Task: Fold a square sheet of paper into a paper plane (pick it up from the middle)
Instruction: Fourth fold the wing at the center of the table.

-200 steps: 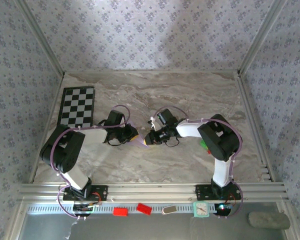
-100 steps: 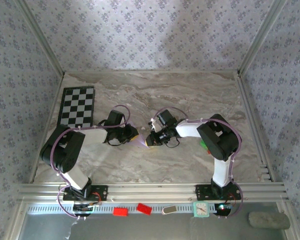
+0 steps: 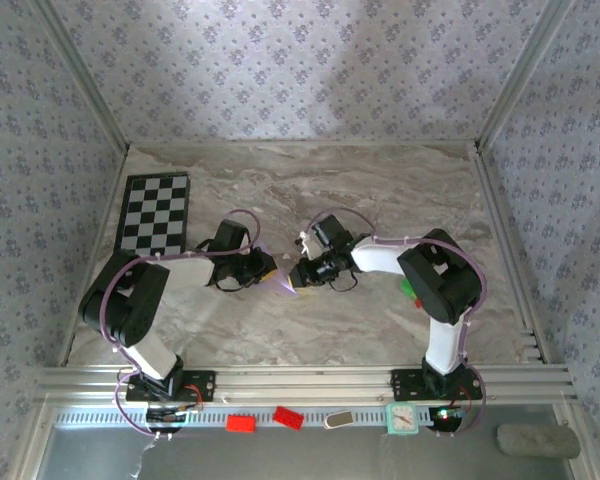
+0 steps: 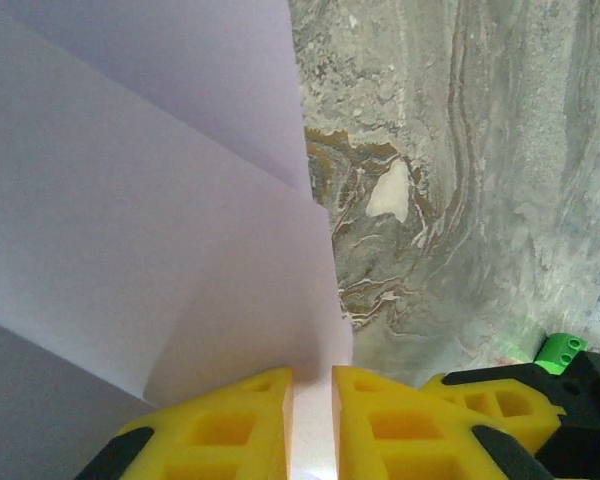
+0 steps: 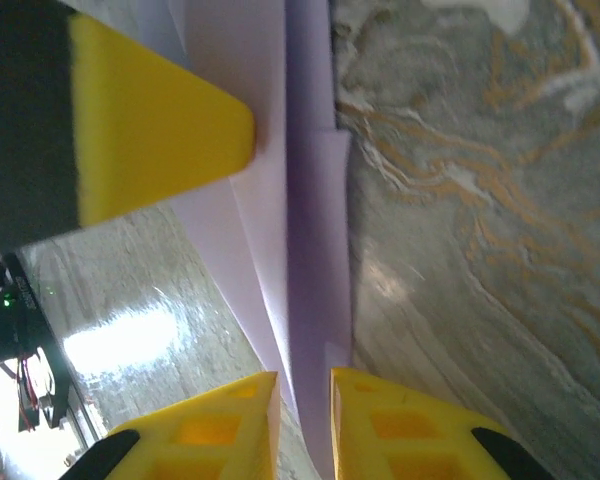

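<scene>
Top external: one paper plane [image 3: 281, 286], right of one checkerboard [image 3: 155, 213], pinched by left claw [image 3: 266, 272] and right claw [image 3: 300, 277].

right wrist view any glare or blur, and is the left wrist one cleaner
Right wrist view: glare washes out the table at lower left, and the yellow finger at upper left is soft-edged. Left wrist view: even light, no glare, just soft shadows along folds in the paper.
</scene>
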### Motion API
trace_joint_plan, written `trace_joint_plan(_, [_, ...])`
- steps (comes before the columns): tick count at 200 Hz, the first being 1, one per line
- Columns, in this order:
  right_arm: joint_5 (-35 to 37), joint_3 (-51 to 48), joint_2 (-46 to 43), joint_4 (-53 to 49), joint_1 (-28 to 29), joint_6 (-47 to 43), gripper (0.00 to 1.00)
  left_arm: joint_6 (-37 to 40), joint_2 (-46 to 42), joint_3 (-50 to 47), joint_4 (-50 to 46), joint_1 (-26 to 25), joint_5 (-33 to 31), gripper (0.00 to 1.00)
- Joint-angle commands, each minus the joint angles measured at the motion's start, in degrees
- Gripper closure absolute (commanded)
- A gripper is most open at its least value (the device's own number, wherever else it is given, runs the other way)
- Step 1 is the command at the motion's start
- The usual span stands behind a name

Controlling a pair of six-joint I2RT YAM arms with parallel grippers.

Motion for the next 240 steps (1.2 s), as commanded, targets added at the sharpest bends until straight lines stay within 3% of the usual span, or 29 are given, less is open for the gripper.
trace_joint_plan(1, [1.5,3.2,1.3,-2.3,1.2,-2.4,0.78,0.6,-2.3,0.5,0.2,-0.4,0.9,0.83])
trace_joint_plan(100, [4.0,6.8,4.5,-3.9,2.6,-4.7,0.74,0.3,-2.7,0.3,0.2,-0.4,0.9,0.83])
trace_joint_plan(240, [8.6,3.0,-0.5,-2.5,2.8,-4.5,0.69,0.2,-2.2,0.8,-0.4,-0.3,0.3,0.82])
